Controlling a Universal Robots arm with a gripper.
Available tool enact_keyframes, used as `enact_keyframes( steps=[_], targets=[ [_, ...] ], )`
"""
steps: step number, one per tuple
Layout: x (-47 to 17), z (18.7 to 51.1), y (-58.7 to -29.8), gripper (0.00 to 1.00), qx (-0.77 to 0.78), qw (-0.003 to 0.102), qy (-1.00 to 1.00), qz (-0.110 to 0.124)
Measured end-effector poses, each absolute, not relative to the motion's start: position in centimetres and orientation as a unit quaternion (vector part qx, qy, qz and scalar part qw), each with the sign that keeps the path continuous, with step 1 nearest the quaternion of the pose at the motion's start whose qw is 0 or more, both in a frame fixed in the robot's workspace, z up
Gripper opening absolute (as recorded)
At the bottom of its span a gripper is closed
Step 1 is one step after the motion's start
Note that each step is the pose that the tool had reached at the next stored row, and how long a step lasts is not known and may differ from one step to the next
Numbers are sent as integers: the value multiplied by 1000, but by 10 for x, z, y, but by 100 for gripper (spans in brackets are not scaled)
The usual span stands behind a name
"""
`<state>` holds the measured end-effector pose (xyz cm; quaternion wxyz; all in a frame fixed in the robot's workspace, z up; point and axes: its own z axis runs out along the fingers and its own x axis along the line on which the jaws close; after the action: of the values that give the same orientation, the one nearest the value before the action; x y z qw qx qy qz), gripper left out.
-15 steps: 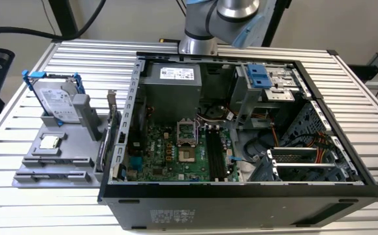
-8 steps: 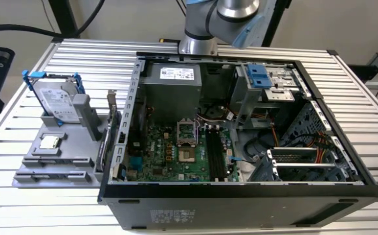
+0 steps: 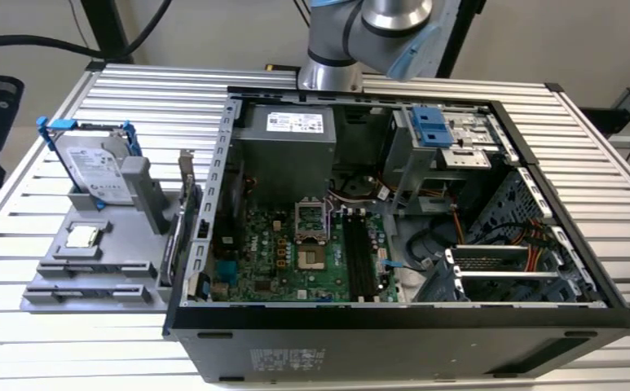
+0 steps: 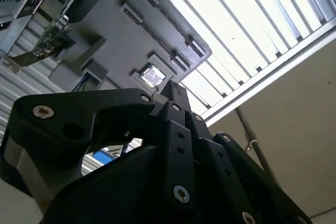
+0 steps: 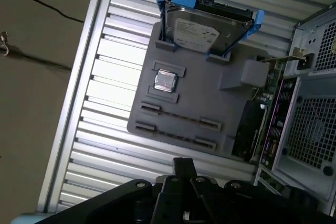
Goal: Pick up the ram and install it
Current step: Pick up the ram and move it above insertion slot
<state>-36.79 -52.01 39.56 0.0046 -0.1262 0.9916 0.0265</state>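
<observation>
In the first wrist view a grey holder (image 5: 210, 98) lies on the slatted table. Two thin dark strips (image 5: 178, 117) run between its small brackets and look like the ram standing on edge. My black gripper (image 5: 184, 167) hangs above the table beside the holder's ram end, apart from it. In the second wrist view the gripper (image 4: 175, 92) has its fingertips together with nothing between them. The black memory slots (image 3: 360, 257) sit on the green motherboard inside the open computer case (image 3: 402, 314).
On the holder (image 3: 119, 244) stand a silver hard drive with blue brackets (image 5: 202, 27) and a small square CPU chip (image 5: 165, 81). A circuit card (image 5: 268, 85) stands between holder and case. The table edge (image 5: 73, 108) and floor lie beyond the holder. The arm's base (image 3: 331, 73) rises behind the case.
</observation>
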Motion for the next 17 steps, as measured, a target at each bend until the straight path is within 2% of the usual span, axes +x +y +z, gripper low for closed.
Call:
enact_keyframes(
  steps=[17],
  targets=[
    [-368, 396, -518, 0, -187, 3, 982, 27]
  ],
)
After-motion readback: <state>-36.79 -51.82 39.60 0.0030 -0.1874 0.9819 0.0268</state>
